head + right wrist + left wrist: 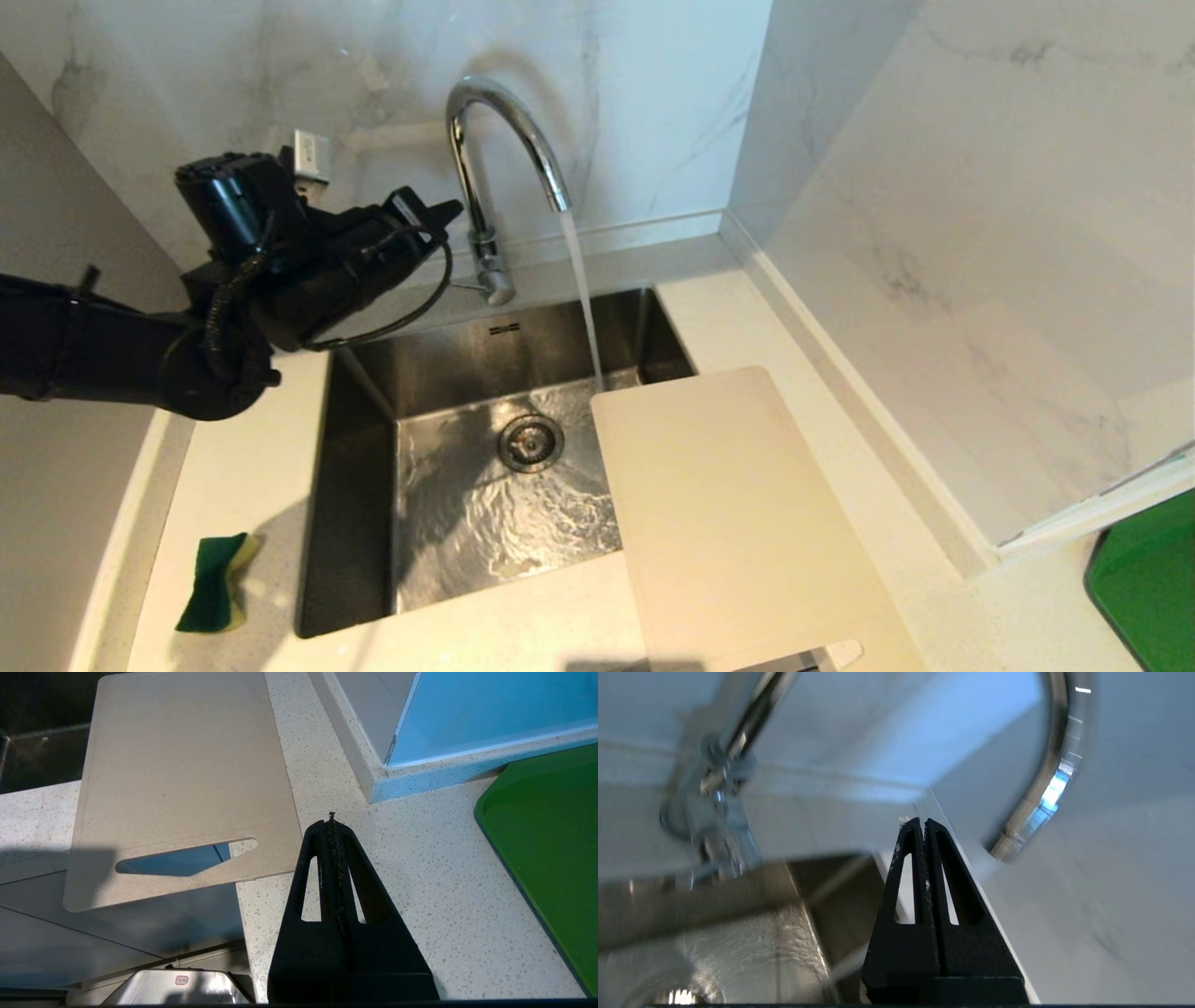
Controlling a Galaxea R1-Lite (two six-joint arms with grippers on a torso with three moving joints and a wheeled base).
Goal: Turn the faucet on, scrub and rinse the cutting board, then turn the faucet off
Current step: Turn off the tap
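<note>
Water runs from the chrome faucet point(485, 168) into the steel sink point(359, 523). The beige cutting board point(728, 523) lies flat on the counter to the right, its left edge overhanging the basin. My left gripper point(452, 208) is shut and empty, raised just left of the faucet's stem and apart from it. In the left wrist view the shut gripper point(923, 821) points between the faucet base point(714, 812) and its spout point(1045, 788). My right gripper point(331, 820) is shut and empty above the counter, beside the handle cut-out end of the cutting board point(182, 779).
A green and yellow sponge point(215, 583) lies on the counter left of the sink. A green tray point(1148, 579) sits at the far right, also in the right wrist view as the green tray point(551, 849). Marble walls close in behind and to the right.
</note>
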